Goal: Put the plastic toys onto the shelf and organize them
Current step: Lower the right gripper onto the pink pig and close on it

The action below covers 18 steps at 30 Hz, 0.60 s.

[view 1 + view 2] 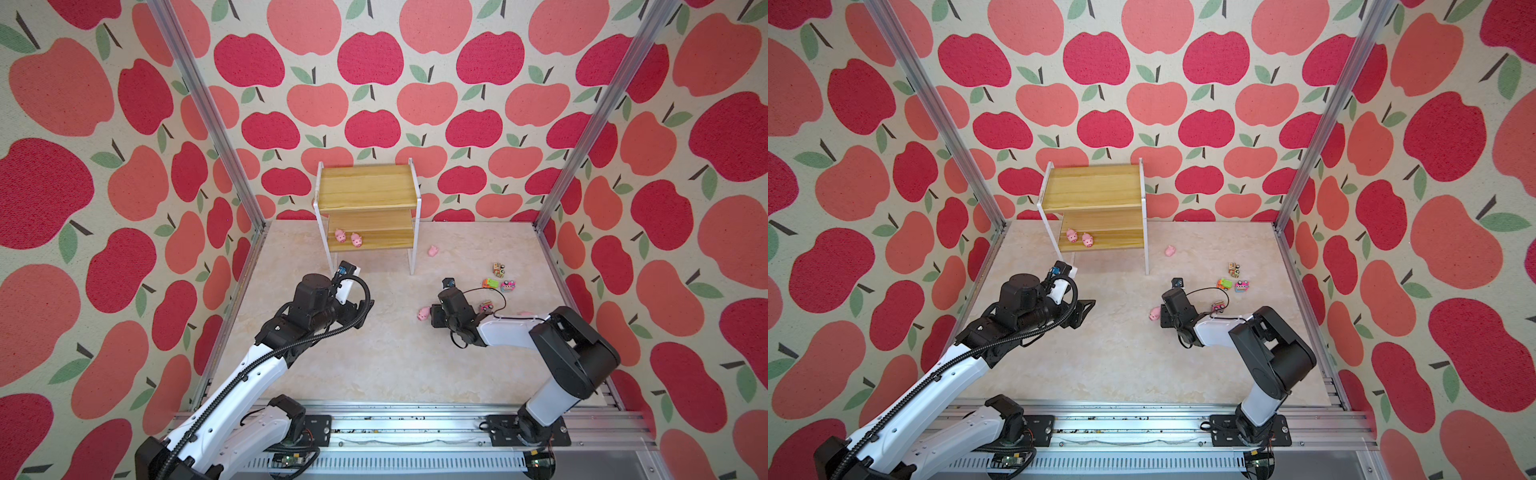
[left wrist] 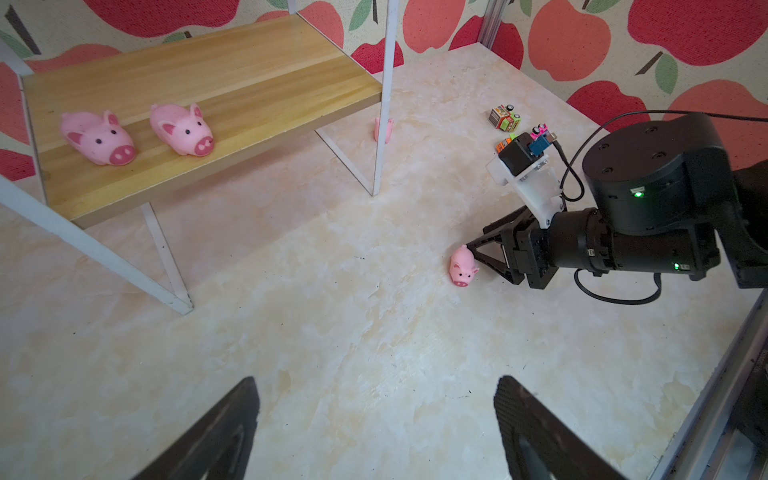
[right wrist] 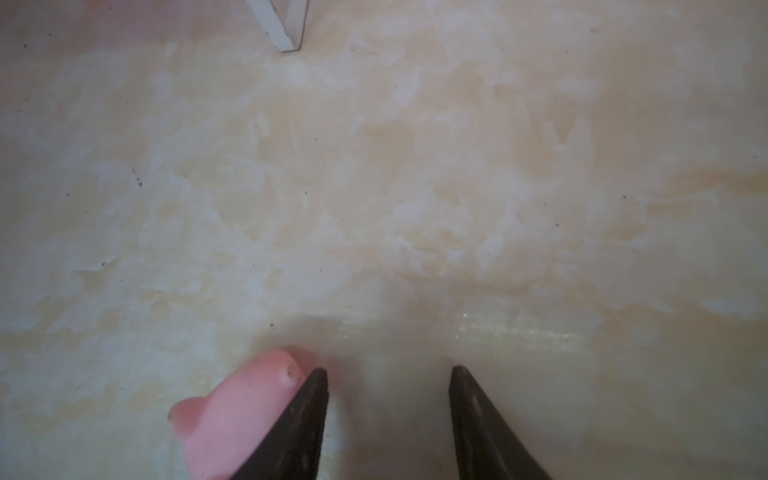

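Pig (image 2: 390, 129) half behind shelf leg (image 2: 387, 83); 2nd pig (image 1: 526, 313) mostly behind R arm (image 1: 511, 329)

White-framed light wooden shelf board (image 2: 249, 83) carried two pink plastic pigs (image 2: 97, 137) (image 2: 183, 131) side by side. Third pink pig (image 2: 463, 266) lay on marbled beige floor (image 2: 332, 332), against a fingertip of the black right gripper (image 2: 477, 237). Left gripper (image 2: 376, 380): jaws stood wide, empty.

Ahead of the left end effector (image 2: 376, 384) the tabletop (image 2: 332, 311) lies clear up to the white legs of the shelf (image 2: 249, 70). Its lower board carries an end pig (image 2: 97, 135) and a second pig (image 2: 183, 131); the remainder is free. Nothing sits between the fingers of the right end effector (image 3: 388, 370); a loose pig (image 3: 241, 407) presses one finger's outer side.
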Available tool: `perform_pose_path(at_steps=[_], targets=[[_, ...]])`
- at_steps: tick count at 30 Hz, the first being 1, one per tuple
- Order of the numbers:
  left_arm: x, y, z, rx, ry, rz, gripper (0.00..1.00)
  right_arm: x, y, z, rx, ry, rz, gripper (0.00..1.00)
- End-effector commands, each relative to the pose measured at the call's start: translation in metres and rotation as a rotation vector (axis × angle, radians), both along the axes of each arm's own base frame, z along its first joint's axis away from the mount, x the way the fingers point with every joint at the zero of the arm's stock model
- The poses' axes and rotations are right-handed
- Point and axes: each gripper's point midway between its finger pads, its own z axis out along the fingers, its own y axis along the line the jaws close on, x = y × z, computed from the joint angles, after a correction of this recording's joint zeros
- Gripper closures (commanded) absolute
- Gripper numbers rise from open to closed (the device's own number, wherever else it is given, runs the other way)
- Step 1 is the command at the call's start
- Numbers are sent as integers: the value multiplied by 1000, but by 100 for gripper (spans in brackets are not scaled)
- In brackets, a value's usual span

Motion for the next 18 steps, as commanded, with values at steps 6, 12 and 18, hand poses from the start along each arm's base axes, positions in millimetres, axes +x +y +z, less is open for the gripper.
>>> perform_pose_path(at_steps=[6,12,18], targets=[[0,-5,0,-10,-11,-24,9,14,19,-17,-47,36,107,41],[3,-6,-3,-13,-2,-14,9,31,1,27,-80,-88,110,31],[9,-2,-2,-3,-26,39,8,13,4,67,-26,-203,143,27]])
